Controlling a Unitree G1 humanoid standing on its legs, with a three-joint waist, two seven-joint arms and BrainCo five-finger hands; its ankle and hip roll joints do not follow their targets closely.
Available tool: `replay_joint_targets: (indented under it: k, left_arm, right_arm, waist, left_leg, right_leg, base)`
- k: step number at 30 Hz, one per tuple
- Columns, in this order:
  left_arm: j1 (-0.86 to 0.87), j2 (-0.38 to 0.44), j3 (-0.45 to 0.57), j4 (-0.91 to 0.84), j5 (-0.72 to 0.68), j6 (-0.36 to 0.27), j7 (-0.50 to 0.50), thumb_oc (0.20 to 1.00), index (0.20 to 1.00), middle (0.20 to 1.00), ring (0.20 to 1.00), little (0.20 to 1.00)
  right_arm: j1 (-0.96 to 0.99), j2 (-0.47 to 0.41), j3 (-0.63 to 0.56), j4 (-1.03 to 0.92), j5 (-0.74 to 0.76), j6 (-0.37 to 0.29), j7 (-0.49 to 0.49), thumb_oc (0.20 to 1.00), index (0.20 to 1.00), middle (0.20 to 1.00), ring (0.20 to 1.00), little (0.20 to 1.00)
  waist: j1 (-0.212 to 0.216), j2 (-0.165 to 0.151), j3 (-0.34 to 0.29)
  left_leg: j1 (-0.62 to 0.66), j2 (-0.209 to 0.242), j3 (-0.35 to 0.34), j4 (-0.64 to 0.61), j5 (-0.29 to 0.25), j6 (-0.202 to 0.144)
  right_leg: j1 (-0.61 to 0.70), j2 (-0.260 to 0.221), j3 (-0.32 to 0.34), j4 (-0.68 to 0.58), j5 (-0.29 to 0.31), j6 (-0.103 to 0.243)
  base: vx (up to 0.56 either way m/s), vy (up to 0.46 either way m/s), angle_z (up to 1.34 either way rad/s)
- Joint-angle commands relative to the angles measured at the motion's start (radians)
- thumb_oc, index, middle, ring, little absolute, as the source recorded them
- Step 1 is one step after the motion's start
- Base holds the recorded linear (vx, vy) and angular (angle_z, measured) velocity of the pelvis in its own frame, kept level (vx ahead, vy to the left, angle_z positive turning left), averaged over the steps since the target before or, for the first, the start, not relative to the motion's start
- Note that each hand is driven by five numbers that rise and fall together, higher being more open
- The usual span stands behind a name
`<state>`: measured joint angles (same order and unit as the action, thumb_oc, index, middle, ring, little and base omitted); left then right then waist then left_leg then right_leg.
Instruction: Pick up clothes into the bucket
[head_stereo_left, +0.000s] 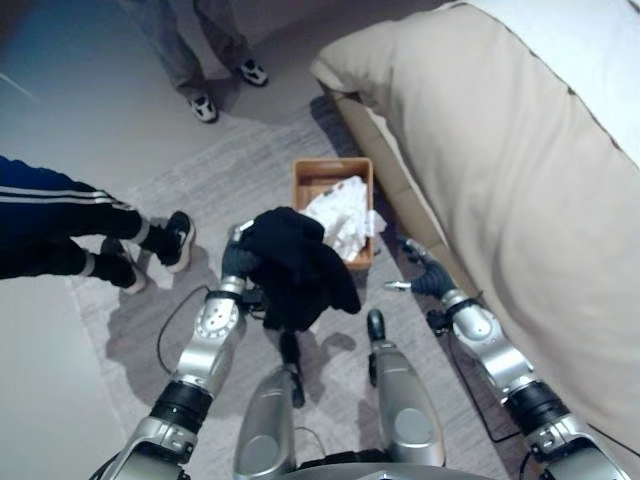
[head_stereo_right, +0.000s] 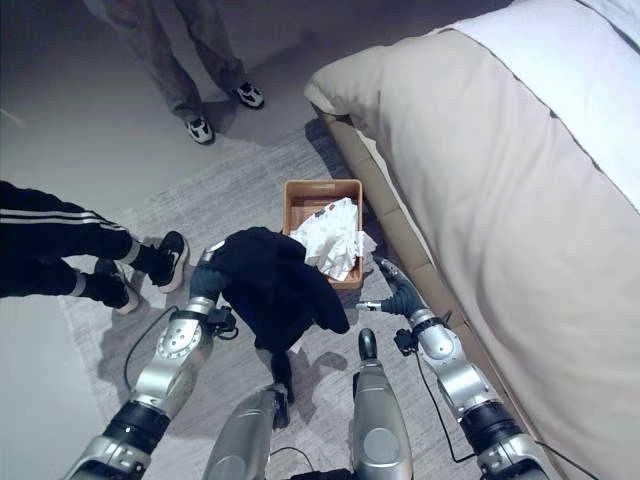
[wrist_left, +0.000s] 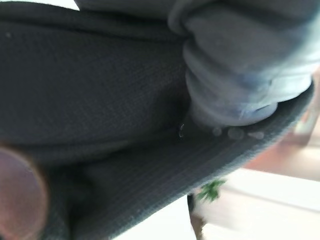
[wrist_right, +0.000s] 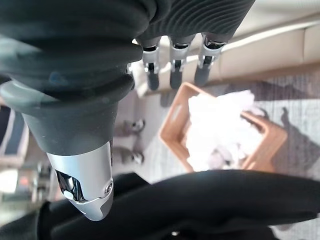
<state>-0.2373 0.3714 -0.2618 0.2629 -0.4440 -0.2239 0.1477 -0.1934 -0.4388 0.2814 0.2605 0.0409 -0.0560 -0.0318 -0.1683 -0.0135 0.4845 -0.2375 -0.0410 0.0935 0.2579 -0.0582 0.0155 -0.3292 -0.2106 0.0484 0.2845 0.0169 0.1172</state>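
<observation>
Above rug: left hand grips black garment | beside bucket rim | right hand relaxed, empty

floor: grey rug | right: beige bed

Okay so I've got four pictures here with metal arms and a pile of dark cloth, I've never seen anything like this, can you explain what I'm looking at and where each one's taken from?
This is a two-armed humanoid robot tidying clothes. Two pictures look down from cameras in its head; the other two come from cameras on its wrists. Its left hand holds up a black garment, with the fingers hidden in the cloth. The left wrist view shows that fabric up close. Its right hand is open and holds nothing, beside a bed. Ahead on the grey rug sits an orange bin already holding white clothes. Two people's legs stand nearby.
</observation>
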Motion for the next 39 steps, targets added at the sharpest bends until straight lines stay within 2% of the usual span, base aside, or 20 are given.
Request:
replay_joint_targets:
  k: [1,4,7,9,11,13,16,21,28,33,39]
  left_arm:
    - [-0.024,0.03,0.019,-0.069,0.08,-0.048,0.003,0.2,0.2,0.2,0.2,0.2]
    - [-0.048,0.028,0.01,-0.055,0.096,-0.05,0.01,0.2,0.2,0.2,0.2,0.2]
    - [-0.09,0.004,-0.002,-0.057,0.078,-0.057,0.02,0.2,0.2,0.2,0.2,0.2]
    - [-0.1,0.002,-0.003,-0.066,0.079,-0.059,0.032,0.2,0.2,0.2,0.2,0.2]
    - [-0.094,-0.014,-0.002,-0.147,0.031,-0.067,0.021,0.2,0.2,0.2,0.2,0.2]
    - [-0.102,-0.014,-0.004,-0.166,0.026,-0.066,0.018,0.2,0.2,0.2,0.2,0.2]
    - [-0.206,-0.029,-0.028,-0.16,-0.004,-0.072,0.049,0.2,0.2,0.2,0.2,0.2]
    - [-0.369,0.012,-0.027,-0.093,0.028,-0.076,0.128,0.2,0.2,0.2,0.2,0.2]
    - [-0.619,0.033,-0.029,0.05,-0.043,-0.102,0.234,0.2,0.2,0.2,0.2,0.2]
    - [-0.699,0.002,-0.066,0.053,-0.092,-0.113,0.247,0.2,0.2,0.2,0.2,0.2]
    - [-0.748,-0.008,-0.093,0.076,-0.082,-0.106,0.268,0.2,0.2,0.2,0.2,0.2]
  right_arm:
    - [0.01,0.017,0.013,-0.038,-0.009,-0.044,-0.015,1.0,1.0,1.0,1.0,1.0]
    - [0.003,0.025,0.021,-0.024,-0.008,-0.044,-0.016,1.0,1.0,1.0,1.0,1.0]
    - [-0.014,0.031,0.036,-0.008,-0.006,-0.046,-0.015,1.0,1.0,1.0,1.0,1.0]
    - [0.008,0.031,0.031,-0.006,-0.001,-0.049,-0.017,1.0,1.0,1.0,1.0,1.0]
    - [0.015,0.028,0.039,0.008,-0.017,-0.039,-0.008,1.0,1.0,1.0,1.0,1.0]
    - [0.019,0.027,0.038,0.009,-0.02,-0.036,-0.011,1.0,1.0,1.0,1.0,1.0]
    - [0.049,0.027,0.041,0.013,-0.008,-0.032,0.006,1.0,1.0,1.0,1.0,1.0]
    - [0.056,0.027,0.06,0.019,-0.004,-0.031,0.023,1.0,1.0,1.0,1.0,1.0]
    - [0.064,0.038,0.078,0.064,0.011,-0.026,0.019,1.0,1.0,1.0,1.0,1.0]
    - [0.072,0.053,0.086,0.102,0.016,-0.014,0.011,1.0,1.0,1.0,1.0,1.0]
    - [0.073,0.056,0.095,0.113,0.026,-0.008,0.008,1.0,1.0,1.0,1.0,1.0]
  waist:
    - [-0.012,-0.015,-0.036]
    - [-0.01,-0.015,-0.025]
    - [-0.026,-0.037,-0.028]
    - [-0.023,-0.038,-0.029]
    - [-0.004,-0.042,-0.052]
    - [-0.004,-0.046,-0.062]
    - [-0.017,-0.05,-0.108]
    - [-0.033,-0.057,-0.131]
    - [-0.048,-0.06,-0.129]
    - [-0.045,-0.057,-0.131]
    - [-0.045,-0.059,-0.128]
  left_leg:
    - [-0.011,0.012,-0.033,0.028,-0.06,0.013]
    - [-0.009,0.005,-0.036,0.026,-0.062,0.013]
    - [0.019,-0.012,-0.034,-0.024,-0.066,-0.004]
    - [0.019,-0.01,-0.051,0.007,-0.076,-0.011]
    - [0.013,0.011,-0.044,0.028,-0.088,-0.021]
    - [0.014,0.014,-0.041,0.026,-0.083,-0.023]
    - [0.042,0.028,-0.034,0.017,-0.092,-0.027]
    - [0.059,0.034,-0.017,0.0,-0.091,-0.028]
    - [0.062,0.043,-0.001,-0.011,-0.082,-0.035]
    - [0.068,0.042,-0.001,-0.023,-0.079,-0.034]
    - [0.082,0.038,0.009,-0.029,-0.083,-0.031]
  right_leg:
    - [-0.025,-0.071,0.07,0.142,0.136,0.045]
    - [-0.02,-0.076,0.052,0.11,0.126,0.045]
    - [-0.065,-0.056,-0.009,-0.108,0.131,0.067]
    - [-0.022,-0.056,-0.028,-0.147,0.124,0.063]
    - [0.037,-0.039,-0.031,-0.193,0.141,0.07]
    - [0.046,-0.036,-0.025,-0.201,0.145,0.07]
    - [0.069,-0.029,-0.016,-0.19,0.122,0.071]
    - [0.071,-0.02,0.0,-0.199,0.122,0.071]
    - [0.069,-0.016,-0.002,-0.203,0.122,0.075]
    - [0.073,-0.02,-0.008,-0.201,0.122,0.082]
    - [0.075,-0.022,-0.007,-0.195,0.122,0.087]
  base:
    - [0.0,0.095,-0.12]
    - [0.02,0.016,0.04]
    - [0.1,-0.103,-0.06]
    - [0.08,-0.119,-0.05]
    - [0.06,-0.076,0.2]
    - [0.06,-0.053,-0.11]
    - [0.09,-0.037,-0.08]
    - [0.06,-0.012,-0.06]
    - [0.04,-0.02,-0.09]
    - [0.01,-0.004,0.01]
    - [0.0,0.001,-0.01]
